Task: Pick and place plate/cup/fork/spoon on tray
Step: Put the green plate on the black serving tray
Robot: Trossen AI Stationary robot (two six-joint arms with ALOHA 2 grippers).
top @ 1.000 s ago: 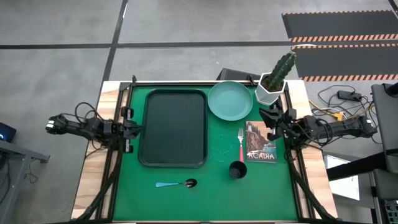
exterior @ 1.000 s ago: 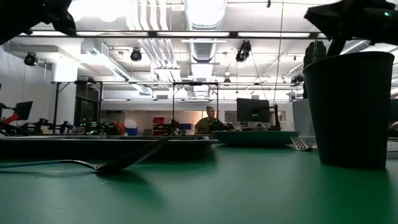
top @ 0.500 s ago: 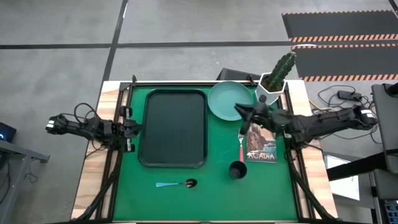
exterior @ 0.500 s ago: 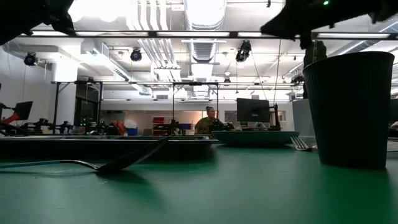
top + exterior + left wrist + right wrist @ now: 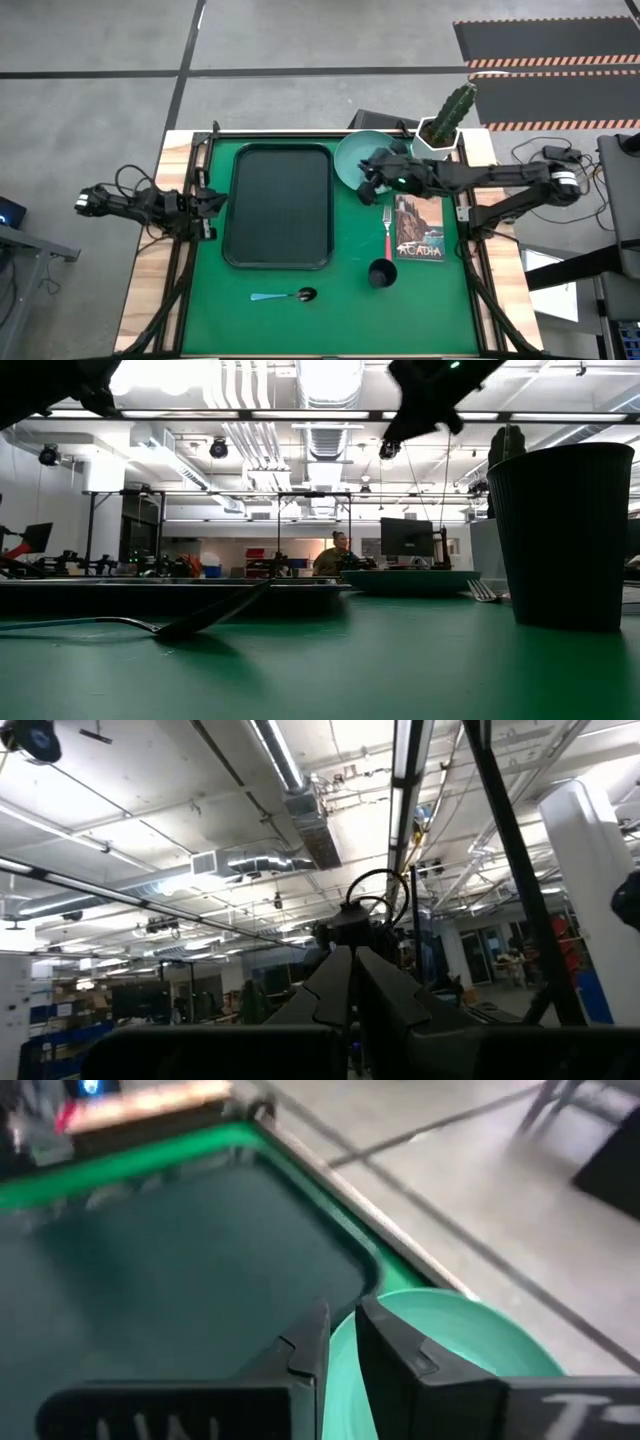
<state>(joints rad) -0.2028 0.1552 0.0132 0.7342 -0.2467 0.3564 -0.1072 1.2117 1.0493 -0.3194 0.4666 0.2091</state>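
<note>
Over round teal plate (image 5: 358,158): right claw (image 5: 366,184), closed.

High view straight down, low view level across table, both sharing cup (image 5: 382,272).

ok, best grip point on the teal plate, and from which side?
Take the plate by its raised rim, one claw finger above it and one below; the plate lies flat and is too wide to span. Come from the side facing the tray, where the right claw already hovers and the rim shows clear. The cactus pot crowds the far side.
</note>
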